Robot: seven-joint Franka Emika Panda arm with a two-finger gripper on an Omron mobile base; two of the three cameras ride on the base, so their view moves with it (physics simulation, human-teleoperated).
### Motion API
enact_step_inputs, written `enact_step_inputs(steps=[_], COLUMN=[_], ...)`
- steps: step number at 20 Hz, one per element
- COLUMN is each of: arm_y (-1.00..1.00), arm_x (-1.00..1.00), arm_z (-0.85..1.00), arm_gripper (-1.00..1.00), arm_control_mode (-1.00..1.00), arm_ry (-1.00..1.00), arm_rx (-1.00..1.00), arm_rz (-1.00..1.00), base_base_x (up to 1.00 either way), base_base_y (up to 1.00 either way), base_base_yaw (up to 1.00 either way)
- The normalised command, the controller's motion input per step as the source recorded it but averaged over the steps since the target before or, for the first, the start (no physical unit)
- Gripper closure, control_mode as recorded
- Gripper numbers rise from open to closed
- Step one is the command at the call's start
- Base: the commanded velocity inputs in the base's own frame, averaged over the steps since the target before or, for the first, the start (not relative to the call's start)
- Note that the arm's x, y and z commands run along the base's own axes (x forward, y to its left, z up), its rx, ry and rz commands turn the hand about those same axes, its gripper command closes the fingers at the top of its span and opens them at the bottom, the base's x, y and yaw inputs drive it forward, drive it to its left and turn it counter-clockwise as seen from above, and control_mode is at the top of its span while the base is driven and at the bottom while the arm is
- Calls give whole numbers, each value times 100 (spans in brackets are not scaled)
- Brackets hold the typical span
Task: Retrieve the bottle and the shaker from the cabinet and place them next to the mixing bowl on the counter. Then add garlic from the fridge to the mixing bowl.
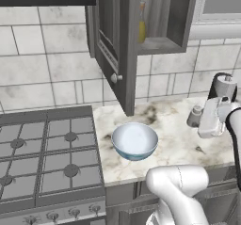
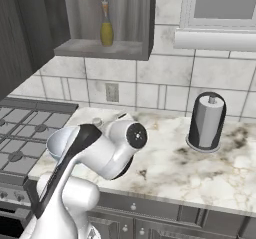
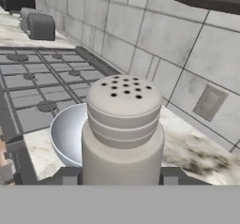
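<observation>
A white shaker (image 3: pixel 123 134) with a perforated cap stands upright between my fingertips (image 3: pixel 70 177), which press against both sides of its base. In the left base view the shaker (image 1: pixel 194 116) is low over the marble counter (image 1: pixel 179 146), right of the blue-white mixing bowl (image 1: pixel 134 140), with my gripper (image 1: pixel 201 119) shut on it. The bowl (image 3: pixel 69 133) sits just behind the shaker in the hand view. A yellow bottle (image 1: pixel 141 27) stands on the open cabinet's shelf (image 2: pixel 100 48), also seen as the bottle (image 2: pixel 106 29) from the right.
The open cabinet door (image 1: pixel 115 50) hangs out over the counter above the bowl. A gas stove (image 1: pixel 47 148) lies to the left. A dark paper towel holder (image 2: pixel 206 120) stands at the back right, under a window ledge (image 2: pixel 215 39).
</observation>
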Motion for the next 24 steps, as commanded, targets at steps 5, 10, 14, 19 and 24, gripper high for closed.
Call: enact_step_inputs(steps=[5,10,14,19,24], arm_y=[1,0,1,5,0], arm_x=[7,11,38,53,54], arm_z=[-5,5,7,0,-10], arm_gripper=[100,100,100,100,100], arm_control_mode=[-100,-100,-100,-100,-100], arm_ry=[-10,-5,13,18,11], arm_rx=[-3,-2,-9,-9,-3], arm_rz=[32,35,5,-4,-13], base_base_x=[0,0,0,0,0], base_base_y=[0,0,0,0,0], base_base_yaw=[0,0,0,0,0])
